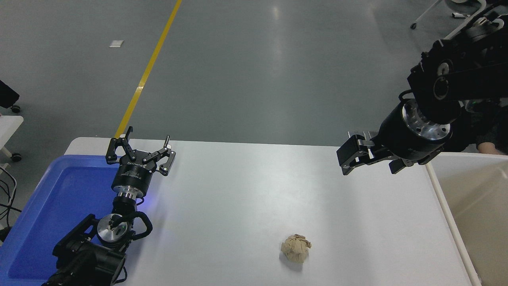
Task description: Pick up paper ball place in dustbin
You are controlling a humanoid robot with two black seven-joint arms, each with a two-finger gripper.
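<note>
The paper ball [296, 248], a crumpled tan wad, lies on the white table [246, 190] near its front edge, right of centre. The dustbin [444, 198], cream-white with a beige inside, stands at the table's right edge, partly cut off by the picture. My right gripper [348, 155] hangs in the air over the table's far right part, close to the dustbin's far corner, well beyond the ball; it is empty and its fingers stand wide apart. My left gripper [139, 153] is parked at the lower left, open and empty.
A shallow blue tray [59, 198] lies at the table's left end, under the left arm. Beyond the table is grey floor with a yellow line [147, 71]. A person's hand [490, 147] shows at the right edge behind the dustbin.
</note>
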